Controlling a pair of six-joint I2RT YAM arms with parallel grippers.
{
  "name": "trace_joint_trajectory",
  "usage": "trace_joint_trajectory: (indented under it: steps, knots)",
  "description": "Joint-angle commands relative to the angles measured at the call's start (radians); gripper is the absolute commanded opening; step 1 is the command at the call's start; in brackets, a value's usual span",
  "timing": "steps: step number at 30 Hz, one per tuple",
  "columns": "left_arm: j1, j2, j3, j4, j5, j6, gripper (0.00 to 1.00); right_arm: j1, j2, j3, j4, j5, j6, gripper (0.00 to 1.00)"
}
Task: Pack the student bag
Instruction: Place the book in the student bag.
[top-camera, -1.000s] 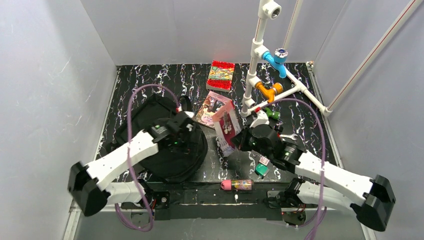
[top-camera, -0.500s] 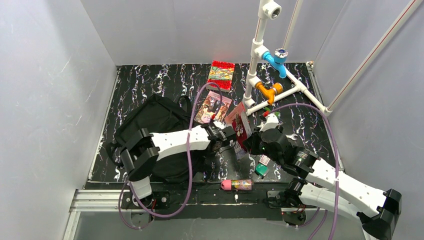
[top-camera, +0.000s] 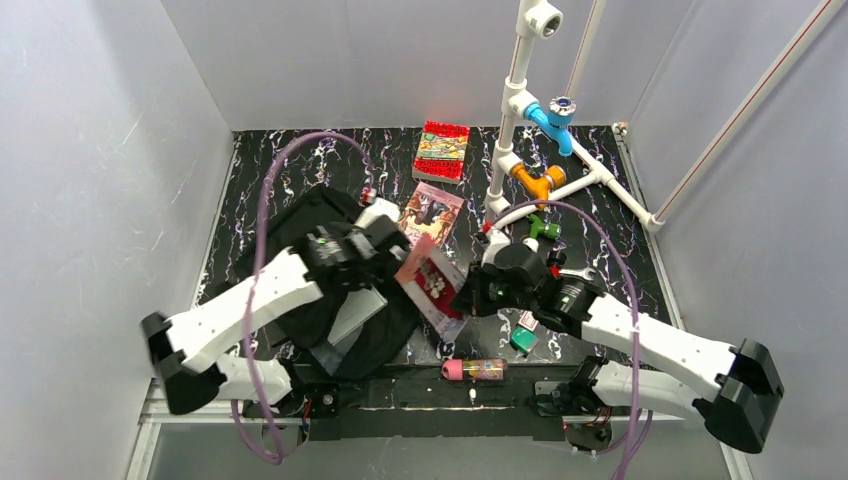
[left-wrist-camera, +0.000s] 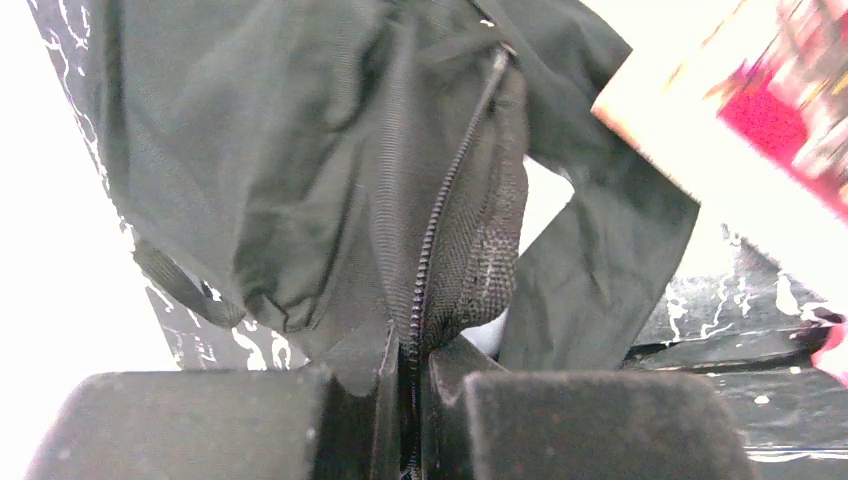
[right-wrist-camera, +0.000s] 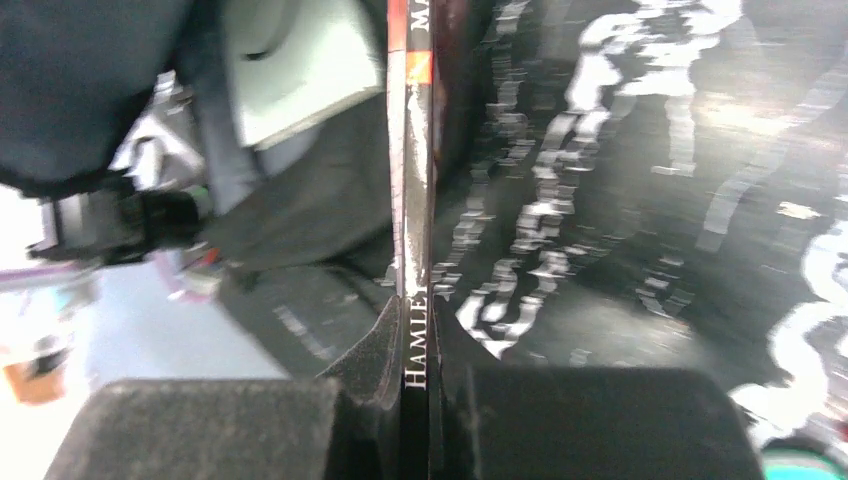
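One student bag (top-camera: 300, 225): soft black fabric, slumped on the left near part of the table (top-camera: 300, 160), mouth gaping toward the right, pale interior showing. Its zipper edge is pinched and held raised by the left gripper (left-wrist-camera: 408, 395). Just beside the mouth, the right gripper (right-wrist-camera: 415, 385) is clamped on the spine of a thin book (top-camera: 432, 288).

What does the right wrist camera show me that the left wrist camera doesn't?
Only the right wrist view shows the right gripper shut on the book, which is seen edge-on with spine lettering that begins HAMLE. Only the left wrist view shows the left gripper pinching the student bag at its zipper. Both views show black bag fabric, part of what appears to be the same book, and the black marbled table.
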Motion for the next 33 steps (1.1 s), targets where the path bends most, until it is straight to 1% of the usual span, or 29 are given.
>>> trace_joint_trajectory:
  steps: [1, 3, 5, 7, 10, 12, 15, 17, 19, 20, 21, 23, 27, 28, 29, 31, 32, 33]
  knots:
    - [0.121, -0.12, 0.009, 0.043, 0.098, 0.093, 0.0, 0.007, 0.099, 0.067, 0.315, -0.399, 0.2, 0.01]
    - [0.162, -0.136, 0.008, 0.061, 0.092, 0.12, 0.0, 0.007, 0.16, 0.048, 0.458, -0.496, 0.321, 0.01]
    - [0.172, -0.134, 0.018, 0.072, 0.092, 0.139, 0.0, 0.016, 0.207, 0.034, 0.547, -0.546, 0.43, 0.01]
    - [0.18, -0.123, 0.026, 0.086, 0.093, 0.152, 0.0, 0.022, 0.237, 0.023, 0.597, -0.567, 0.477, 0.01]
    - [0.192, -0.083, 0.048, 0.096, 0.086, 0.164, 0.0, 0.024, 0.289, 0.033, 0.596, -0.61, 0.499, 0.01]
    - [0.215, -0.06, 0.053, 0.109, 0.068, 0.171, 0.0, 0.031, 0.288, 0.028, 0.595, -0.622, 0.513, 0.01]
    - [0.286, -0.032, 0.078, 0.102, 0.078, 0.145, 0.0, 0.031, 0.269, 0.039, 0.507, -0.625, 0.494, 0.01]
    - [0.306, -0.045, 0.088, 0.113, 0.105, 0.139, 0.0, 0.033, 0.294, 0.044, 0.458, -0.641, 0.484, 0.01]
    - [0.312, -0.074, 0.086, 0.149, 0.151, 0.146, 0.0, 0.034, 0.353, 0.041, 0.524, -0.661, 0.52, 0.01]
    - [0.318, -0.082, 0.091, 0.161, 0.187, 0.148, 0.0, 0.036, 0.387, 0.044, 0.609, -0.639, 0.546, 0.01]
    - [0.321, -0.087, 0.096, 0.166, 0.22, 0.149, 0.0, 0.038, 0.42, 0.057, 0.659, -0.605, 0.567, 0.01]
    - [0.327, -0.086, 0.11, 0.165, 0.264, 0.146, 0.0, 0.04, 0.507, 0.112, 0.708, -0.519, 0.585, 0.01]
    - [0.334, -0.07, 0.145, 0.145, 0.359, 0.15, 0.0, 0.058, 0.762, 0.31, 0.869, -0.411, 0.57, 0.01]
    - [0.335, -0.065, 0.163, 0.135, 0.379, 0.156, 0.0, 0.065, 0.818, 0.348, 0.952, -0.377, 0.549, 0.08]
    - [0.335, -0.061, 0.179, 0.125, 0.396, 0.161, 0.0, 0.069, 0.865, 0.395, 0.964, -0.359, 0.517, 0.19]
    - [0.336, -0.06, 0.213, 0.097, 0.424, 0.17, 0.0, 0.068, 0.932, 0.488, 0.895, -0.353, 0.424, 0.48]
    - [0.336, -0.065, 0.214, 0.087, 0.43, 0.165, 0.0, 0.071, 0.94, 0.517, 0.822, -0.327, 0.361, 0.58]
    - [0.336, -0.074, 0.204, 0.085, 0.435, 0.16, 0.0, 0.076, 0.936, 0.538, 0.716, -0.301, 0.304, 0.67]
